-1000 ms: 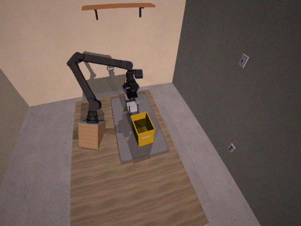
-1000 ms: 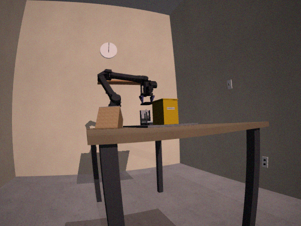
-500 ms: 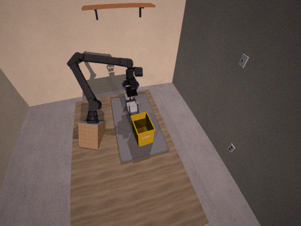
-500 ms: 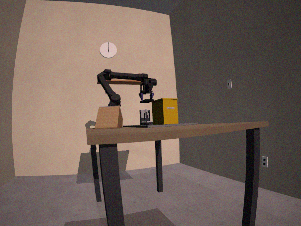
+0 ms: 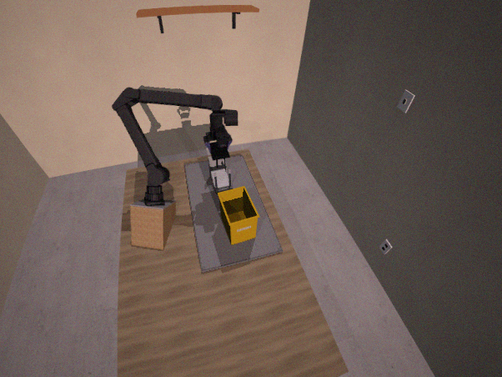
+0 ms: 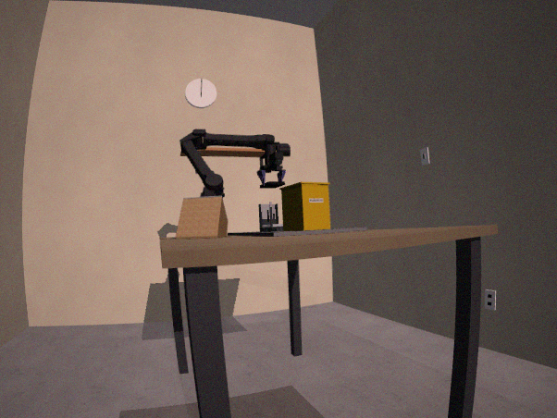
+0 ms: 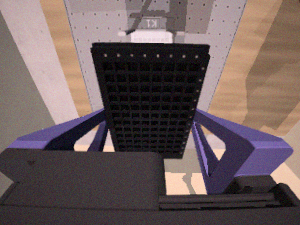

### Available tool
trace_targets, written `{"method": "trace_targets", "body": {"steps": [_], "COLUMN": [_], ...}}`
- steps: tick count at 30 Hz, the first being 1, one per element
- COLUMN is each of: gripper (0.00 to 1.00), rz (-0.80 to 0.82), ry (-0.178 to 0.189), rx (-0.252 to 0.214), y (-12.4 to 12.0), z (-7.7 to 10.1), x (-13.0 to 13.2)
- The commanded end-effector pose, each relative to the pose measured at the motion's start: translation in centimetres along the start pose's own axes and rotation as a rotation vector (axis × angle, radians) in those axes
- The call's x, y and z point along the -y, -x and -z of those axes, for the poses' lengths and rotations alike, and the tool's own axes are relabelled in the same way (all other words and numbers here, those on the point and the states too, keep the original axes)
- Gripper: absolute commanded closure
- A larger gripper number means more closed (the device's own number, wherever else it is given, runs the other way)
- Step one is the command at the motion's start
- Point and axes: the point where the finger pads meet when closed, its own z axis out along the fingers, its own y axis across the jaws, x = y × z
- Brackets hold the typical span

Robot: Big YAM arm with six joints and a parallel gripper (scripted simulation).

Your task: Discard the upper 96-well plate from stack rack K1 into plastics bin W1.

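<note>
On the wooden table (image 6: 324,240), my arm (image 5: 175,98) reaches out over the grey mat (image 5: 267,243), where the yellow plastics bin W1 (image 5: 242,229) stands upright beside the stack rack K1 (image 6: 270,217). My gripper (image 6: 272,181) pinches the upper 96-well plate (image 7: 150,99) by its two long sides, the purple fingers pressed against it, and holds it level in the air above the rack at roughly the height of the bin's rim. The lower plate (image 5: 220,179) appears to sit pale and undisturbed on K1 below. By my judgement the pick and lift are done; what is left is the carry sideways over the bin's mouth and the release, with the bin left standing.
</note>
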Motion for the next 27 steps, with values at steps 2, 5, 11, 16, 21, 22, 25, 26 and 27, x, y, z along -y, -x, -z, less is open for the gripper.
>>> {"method": "trace_targets", "body": {"steps": [2,5,11,16,21,22,25,26,27], "gripper": [1.0,1.0,1.0,1.0,1.0,1.0,1.0,1.0,1.0], "rz": [0.025,0.025,0.023,0.027,0.034,0.03,0.037,0.037,0.038], "ry": [0.025,0.025,-0.004,0.001,0.009,0.005,0.013,0.013,0.014], "rx": [0.008,0.008,-0.002,-0.001,0.003,0.001,0.005,0.005,0.006], "y": [-0.5,-0.5,1.1,2.8,4.4,4.8,5.4,5.4,5.7], "z": [1.1,1.1,0.2,0.3,0.6,0.4,0.7,0.7,0.7], "x": [-0.7,-0.7,0.2,0.0,-0.3,-0.2,-0.5,-0.5,-0.5]}}
